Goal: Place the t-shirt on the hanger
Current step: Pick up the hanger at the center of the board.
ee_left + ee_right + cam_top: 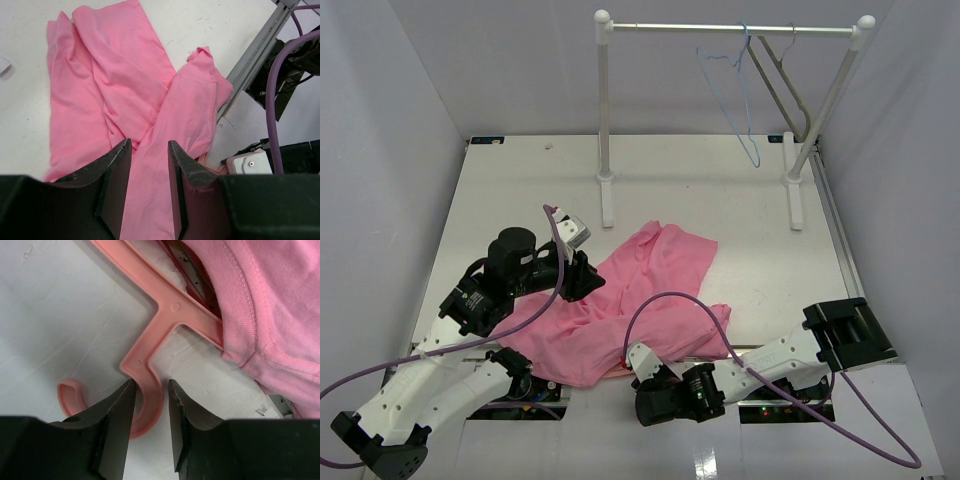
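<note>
Right wrist view: the right gripper has one jaw on each side of the curved hook of the hanger. The left-hand jaw touches the hook. It cannot be told whether the jaws are clamped on it. The hanger sticks out past the near edge of the table. One shoulder of its frame runs up and to the left in the open. The other passes under a stitched edge of the t-shirt.

Left wrist view: the left gripper has its jaws parted and is not gripping. Pink cloth lies in the gap below them and spreads away from the fingers in loose folds.

Top external view: the t-shirt lies crumpled over the near edge of the table, between the two arms. The left gripper is at its left edge and the right gripper at its near edge. A purple cable loops over the cloth. A clothes rack stands at the far side, well apart from the t-shirt. It carries a blue wire hanger and a grey hanger.
</note>
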`<state>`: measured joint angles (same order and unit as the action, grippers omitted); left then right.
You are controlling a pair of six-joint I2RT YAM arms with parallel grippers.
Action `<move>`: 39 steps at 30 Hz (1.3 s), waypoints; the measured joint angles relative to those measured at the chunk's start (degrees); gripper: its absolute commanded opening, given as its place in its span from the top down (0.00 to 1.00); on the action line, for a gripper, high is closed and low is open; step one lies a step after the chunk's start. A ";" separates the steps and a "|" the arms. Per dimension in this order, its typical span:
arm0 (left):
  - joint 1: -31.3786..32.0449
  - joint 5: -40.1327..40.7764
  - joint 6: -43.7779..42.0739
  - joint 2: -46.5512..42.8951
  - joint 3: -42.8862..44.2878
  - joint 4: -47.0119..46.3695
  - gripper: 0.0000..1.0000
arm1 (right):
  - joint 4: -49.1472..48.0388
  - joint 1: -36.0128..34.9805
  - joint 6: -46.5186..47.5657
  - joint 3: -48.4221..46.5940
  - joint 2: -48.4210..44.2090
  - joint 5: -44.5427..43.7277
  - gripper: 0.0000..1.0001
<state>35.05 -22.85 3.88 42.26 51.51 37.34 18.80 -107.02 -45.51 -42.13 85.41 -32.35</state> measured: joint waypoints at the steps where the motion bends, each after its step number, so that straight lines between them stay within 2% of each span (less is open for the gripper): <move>1: 0.00 -0.01 0.00 0.00 0.00 0.00 0.54 | -0.15 0.00 -0.27 0.00 0.03 0.03 0.69; 5: 0.00 -0.01 -0.02 -0.09 0.00 0.05 0.54 | -0.46 0.00 -0.66 -0.02 0.16 0.03 0.92; 10: 0.00 -0.38 -0.56 -1.05 0.10 0.15 0.54 | 2.66 0.06 -0.74 -2.02 0.64 0.09 0.92; 14: 0.00 -2.60 -1.19 -2.80 0.55 -0.28 0.54 | 11.91 0.95 -0.12 -8.37 0.63 -0.43 0.92; 20: 0.00 -7.15 -4.90 -8.37 0.59 -1.40 0.53 | 20.80 8.36 5.87 -19.74 -6.97 0.71 0.92; 25: 0.02 -8.52 -8.80 -10.04 2.46 -1.81 0.52 | 26.18 18.18 13.05 -29.22 -11.81 6.89 0.92; 32: 0.02 -10.00 -13.77 -4.96 7.04 -2.81 0.51 | 34.94 26.86 20.14 -45.30 -8.64 17.65 0.92; 39: 0.04 -14.03 -20.59 -1.89 6.99 -1.61 0.51 | 38.54 30.78 23.21 -48.65 -7.92 27.89 0.92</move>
<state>35.09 -36.88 -16.71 40.38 58.50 35.74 57.34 -76.24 -22.30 -90.78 77.49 -4.46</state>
